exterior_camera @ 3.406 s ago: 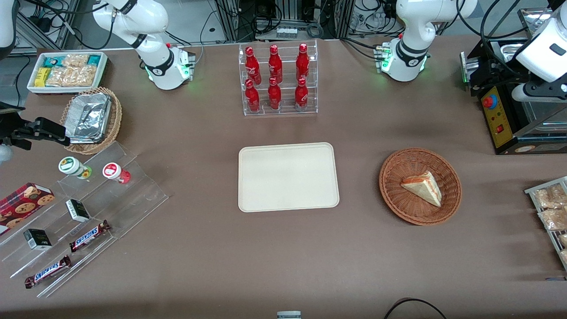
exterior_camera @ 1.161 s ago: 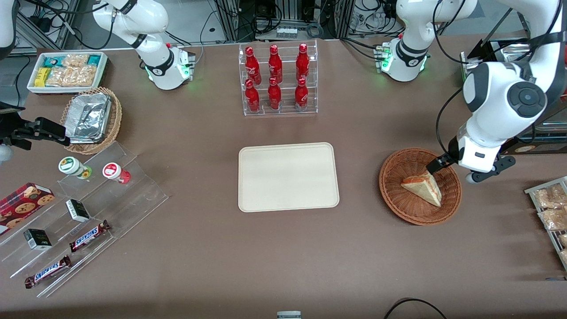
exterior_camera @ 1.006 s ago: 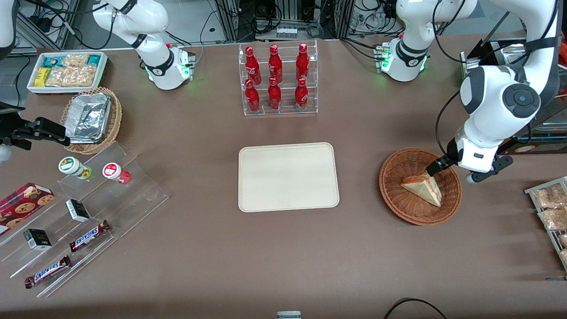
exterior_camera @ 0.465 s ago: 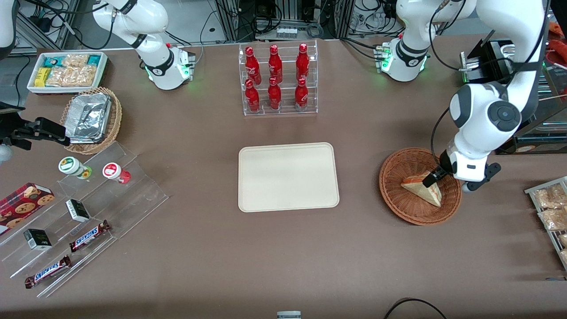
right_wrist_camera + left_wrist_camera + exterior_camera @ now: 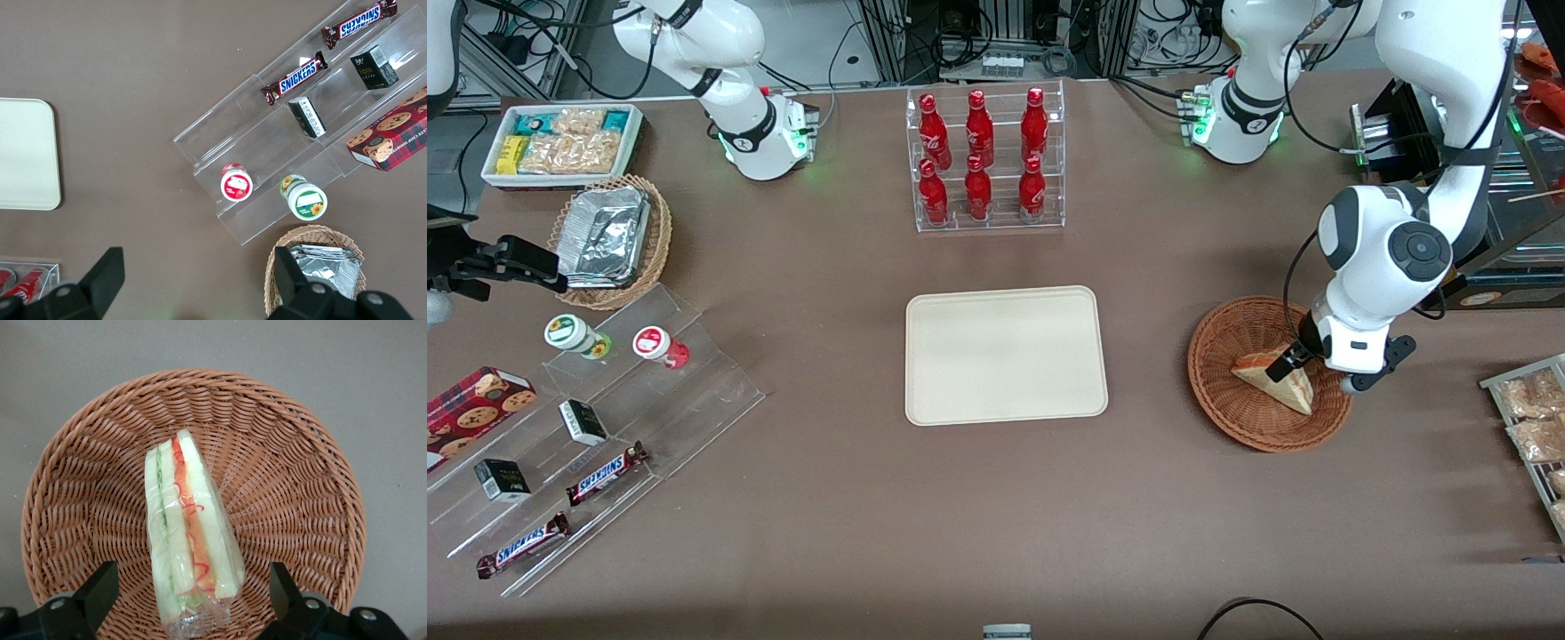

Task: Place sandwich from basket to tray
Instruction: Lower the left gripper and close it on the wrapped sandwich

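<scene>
Open two-finger gripper (image 5: 190,603) astride plastic-wrapped triangular cream sandwich (image 5: 190,543) in round reddish-brown wicker basket (image 5: 300,493), fingers (image 5: 100,590) apart.

"SNICKERS" on two chocolate bars (image 5: 294,79), acrylic rack (image 5: 280,127).

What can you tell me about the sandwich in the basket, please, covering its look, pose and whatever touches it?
The sandwich is a triangular wedge of pale bread with green and red-orange filling at its cut edge, wrapped in clear film. It lies in the reddish-brown woven basket, resting on the weave with its cut edge facing up. The tool is open and hangs just above it, one finger on each side, not yet touching it.
</scene>
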Available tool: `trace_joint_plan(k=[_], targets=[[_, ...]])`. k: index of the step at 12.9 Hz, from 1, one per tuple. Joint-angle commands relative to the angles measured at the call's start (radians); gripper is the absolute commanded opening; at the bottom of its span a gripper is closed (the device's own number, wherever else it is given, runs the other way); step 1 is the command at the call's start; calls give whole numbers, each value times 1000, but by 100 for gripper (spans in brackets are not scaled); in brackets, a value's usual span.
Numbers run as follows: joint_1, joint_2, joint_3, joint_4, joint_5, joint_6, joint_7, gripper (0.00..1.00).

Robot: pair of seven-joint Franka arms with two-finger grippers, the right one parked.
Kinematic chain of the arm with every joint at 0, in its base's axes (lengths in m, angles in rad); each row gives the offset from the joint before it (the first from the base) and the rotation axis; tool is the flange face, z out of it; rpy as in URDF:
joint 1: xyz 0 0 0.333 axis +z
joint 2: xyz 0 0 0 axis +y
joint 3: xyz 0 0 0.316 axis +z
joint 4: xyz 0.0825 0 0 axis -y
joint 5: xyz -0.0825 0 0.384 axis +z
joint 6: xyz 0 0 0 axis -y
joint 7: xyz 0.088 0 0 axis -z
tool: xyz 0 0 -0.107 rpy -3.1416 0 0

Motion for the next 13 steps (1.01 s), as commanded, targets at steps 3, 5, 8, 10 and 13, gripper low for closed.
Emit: trace_joint_plan(k=[3, 5, 8, 10, 13], targets=[[0, 20, -1, -56, -6, 85, -30, 100], [0, 31, -1, -59, -6, 96, -32, 100], [0, 32, 0, -56, -6, 96, -47, 54], [0, 31, -1, -48, -6, 93, -59, 0], [-3, 15, -1, -37, -6, 84, -65, 0]])
